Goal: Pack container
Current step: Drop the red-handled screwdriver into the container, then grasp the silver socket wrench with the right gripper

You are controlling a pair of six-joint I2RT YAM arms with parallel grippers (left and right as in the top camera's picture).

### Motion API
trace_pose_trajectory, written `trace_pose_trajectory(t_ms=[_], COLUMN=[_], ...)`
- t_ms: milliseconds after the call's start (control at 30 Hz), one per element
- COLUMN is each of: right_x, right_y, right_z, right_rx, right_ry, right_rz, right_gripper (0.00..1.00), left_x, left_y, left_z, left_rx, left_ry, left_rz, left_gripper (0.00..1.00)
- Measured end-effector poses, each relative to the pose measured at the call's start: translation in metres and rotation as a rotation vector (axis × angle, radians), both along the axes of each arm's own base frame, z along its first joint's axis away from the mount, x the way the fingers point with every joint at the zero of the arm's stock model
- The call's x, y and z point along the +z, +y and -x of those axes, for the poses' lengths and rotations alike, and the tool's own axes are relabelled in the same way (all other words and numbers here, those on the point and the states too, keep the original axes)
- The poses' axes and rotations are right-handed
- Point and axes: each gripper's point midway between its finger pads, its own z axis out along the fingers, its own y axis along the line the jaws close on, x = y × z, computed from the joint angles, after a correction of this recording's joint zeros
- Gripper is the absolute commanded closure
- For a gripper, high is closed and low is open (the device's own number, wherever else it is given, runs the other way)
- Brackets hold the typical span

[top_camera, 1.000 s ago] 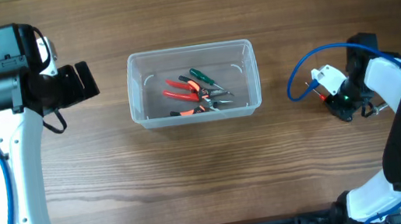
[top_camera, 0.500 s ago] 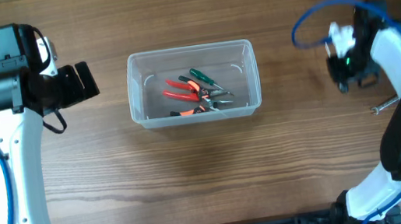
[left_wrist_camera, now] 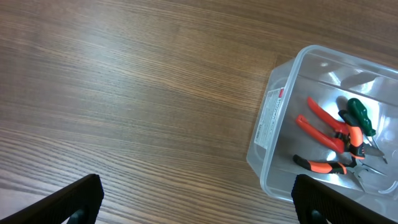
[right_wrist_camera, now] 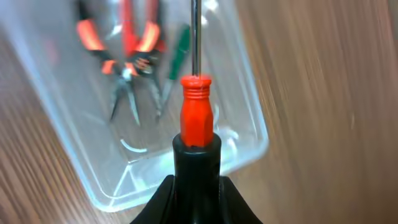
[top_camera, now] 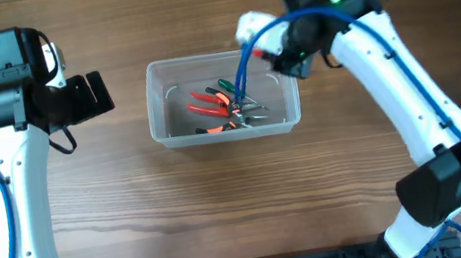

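The container (top_camera: 203,59) sits mid-way across the desk (top_camera: 223,202) holding pliers (top_camera: 209,105); our right end effector (right_wrist_camera: 196,155), clamped on a red screwdriver (right_wrist_camera: 196,118) over its right end, should sink inside the rim before we let go, while the left end effector (top_camera: 103,92) hangs wide at left.

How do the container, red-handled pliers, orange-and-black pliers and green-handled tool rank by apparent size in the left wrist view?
1. container
2. red-handled pliers
3. orange-and-black pliers and green-handled tool: look alike, partly overlapped, so unranked.
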Motion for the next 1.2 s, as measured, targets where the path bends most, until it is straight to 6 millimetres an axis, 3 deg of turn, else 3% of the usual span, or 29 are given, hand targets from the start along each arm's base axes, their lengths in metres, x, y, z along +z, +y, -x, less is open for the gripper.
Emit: trace_pose_trajectory(t_ms=[67, 133, 233, 300, 367, 400, 433, 467, 500, 600, 700, 767, 833, 867, 900, 933, 1000, 1033, 1100, 1167, 1200], right_x=[-0.001, -0.01, -0.068, -0.117, -0.143, -0.15, -0.155, -0.157, -0.157, -0.157, -0.149, -0.125, -0.075, -0.029, 0.002, 0.06, 0.112, 0.135, 0.148, 0.129, 0.117], right_y=[0.018, 0.023, 0.025, 0.025, 0.024, 0.024, 0.024, 0.025, 0.026, 0.028, 0.028, 0.029, 0.026, 0.019, 0.012, -0.01, -0.055, -0.097, -0.192, -0.259, -0.281], right_z=[0.007, 0.01, 0.013, 0.018, 0.021, 0.021, 0.02, 0.02, 0.018, 0.014, 0.015, 0.005, -0.011, -0.022, -0.029, -0.04, -0.045, -0.042, -0.024, -0.006, 0.001], right_rx=[0.179, 0.246, 0.281, 0.287, 0.288, 0.288, 0.285, 0.281, 0.273, 0.208, 0.094, 0.003, -0.096, -0.18, -0.244, -0.403, -0.667, -0.875, -1.333, -1.67, -1.789], right_ry=[-0.019, -0.002, 0.141, 0.261, 0.324, 0.337, 0.342, 0.344, 0.342, 0.339, 0.371, 0.326, 0.202, 0.078, -0.012, -0.183, -0.313, -0.368, -0.392, -0.323, -0.283], right_rz=[-0.007, -0.012, 0.016, 0.043, 0.058, 0.059, 0.06, 0.057, 0.054, 0.039, 0.031, 0.017, -0.009, -0.031, -0.054, -0.108, -0.188, -0.233, -0.295, -0.345, -0.369], right_gripper=[0.96, 0.96, 0.96, 0.96, 0.91, 0.86, 0.69, 0.46, 0.34, 0.25, 0.24, 0.24, 0.18, 0.08, 0.02, 0.01, 0.0, 0.0, 0.0, 0.0, 0.0], left_x=[0.0, 0.0, 0.0, 0.0, 0.0, 0.0, 0.0, 0.0, 0.0, 0.0, 0.0, 0.0, 0.0, 0.0, 0.0, 0.0, 0.0, 0.0, 0.0, 0.0, 0.0], left_y=[0.0, 0.0, 0.0, 0.0, 0.0, 0.0, 0.0, 0.0, 0.0, 0.0, 0.0, 0.0, 0.0, 0.0, 0.0, 0.0, 0.0, 0.0, 0.0, 0.0, 0.0], left_z=[0.0, 0.0, 0.0, 0.0, 0.0, 0.0, 0.0, 0.0, 0.0, 0.001, 0.001, 0.001, 0.001, 0.001, 0.001, 0.001, 0.0, 0.0, 0.0, 0.0, 0.0], left_rx=[0.0, 0.0, 0.0, 0.0, 0.0, 0.0, 0.0, 0.0, 0.0, 0.0, 0.0, 0.0, 0.0, 0.0, 0.0, 0.0, 0.0, 0.0, 0.0, 0.0, 0.0], left_ry=[0.0, 0.0, 0.0, 0.0, 0.0, 0.0, 0.0, 0.001, 0.001, 0.004, 0.004, 0.004, 0.004, 0.004, 0.004, 0.003, 0.002, 0.0, 0.0, 0.0, 0.0], left_rz=[0.0, 0.0, 0.0, 0.0, 0.0, 0.0, 0.0, 0.0, 0.0, 0.0, 0.0, 0.0, 0.0, 0.0, 0.0, 0.0, 0.0, 0.0, 0.0, 0.0, 0.0], left_gripper=[0.0, 0.0, 0.0, 0.0, 0.0, 0.0, 0.0, 0.0, 0.0, 0.0, 0.0, 0.0, 0.0, 0.0, 0.0, 0.0, 0.0, 0.0, 0.0, 0.0, 0.0])
